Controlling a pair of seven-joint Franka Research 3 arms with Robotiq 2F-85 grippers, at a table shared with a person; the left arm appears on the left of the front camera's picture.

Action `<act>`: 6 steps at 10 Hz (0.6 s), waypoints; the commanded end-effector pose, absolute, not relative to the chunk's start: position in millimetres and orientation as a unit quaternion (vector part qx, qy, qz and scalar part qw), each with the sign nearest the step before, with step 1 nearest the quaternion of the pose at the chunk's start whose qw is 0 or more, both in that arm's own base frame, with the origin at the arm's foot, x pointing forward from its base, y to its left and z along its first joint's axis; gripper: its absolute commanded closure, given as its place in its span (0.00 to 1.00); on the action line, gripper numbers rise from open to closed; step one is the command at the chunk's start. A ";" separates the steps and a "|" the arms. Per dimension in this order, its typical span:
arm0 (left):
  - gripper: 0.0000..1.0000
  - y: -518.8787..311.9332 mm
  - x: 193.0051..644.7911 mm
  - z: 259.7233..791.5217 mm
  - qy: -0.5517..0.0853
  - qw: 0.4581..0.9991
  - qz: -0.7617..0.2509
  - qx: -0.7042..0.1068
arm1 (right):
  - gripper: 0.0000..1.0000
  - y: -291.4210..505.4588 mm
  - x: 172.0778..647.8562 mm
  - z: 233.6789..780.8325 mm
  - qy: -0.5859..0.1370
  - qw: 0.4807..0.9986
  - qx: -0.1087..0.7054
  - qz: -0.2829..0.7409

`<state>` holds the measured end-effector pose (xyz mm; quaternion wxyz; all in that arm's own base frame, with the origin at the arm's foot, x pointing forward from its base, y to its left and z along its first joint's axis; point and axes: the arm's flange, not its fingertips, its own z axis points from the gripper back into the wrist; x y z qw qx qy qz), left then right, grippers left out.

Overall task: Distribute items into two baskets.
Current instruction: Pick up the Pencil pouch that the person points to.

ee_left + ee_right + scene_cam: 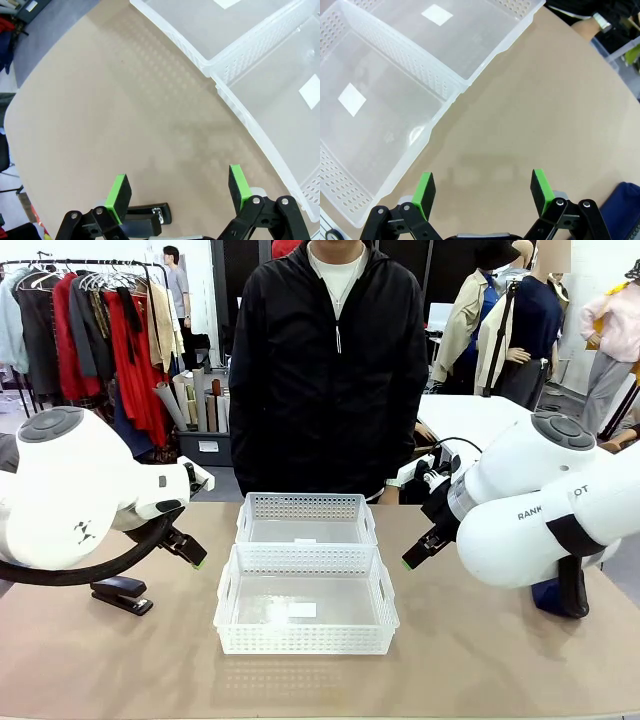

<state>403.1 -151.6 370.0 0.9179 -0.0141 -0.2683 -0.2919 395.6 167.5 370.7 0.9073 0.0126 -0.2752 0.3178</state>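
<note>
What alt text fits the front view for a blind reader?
Two white lattice-sided plastic baskets sit end to end, empty, on the tan table. The left gripper hangs open near a small black stapler, the right gripper open near a navy blue fabric pouch half hidden by its arm; a person stands opposite.

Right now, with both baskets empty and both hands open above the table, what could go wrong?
The stapler lies partly hidden behind a finger of the left hand; a misjudged descent could knock it rather than grasp it.
The pouch sits at the corner of the right hand's view, behind that arm, so reaching it needs a turn.
The near basket and far basket touch; a drop near their shared rim may land wrong.
</note>
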 end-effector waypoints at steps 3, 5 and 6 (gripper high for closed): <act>0.00 -144.2 422.4 389.3 -0.251 0.926 -0.280 -0.042 | 0.00 151.8 419.1 378.3 -0.266 0.909 0.036 0.318; 0.00 -128.3 441.5 417.4 -0.243 0.928 -0.274 -0.067 | 0.00 129.5 436.8 389.6 -0.265 0.906 0.071 0.324; 0.00 -120.0 449.5 432.5 -0.233 0.931 -0.268 -0.085 | 0.00 118.4 442.1 396.4 -0.262 0.903 0.090 0.327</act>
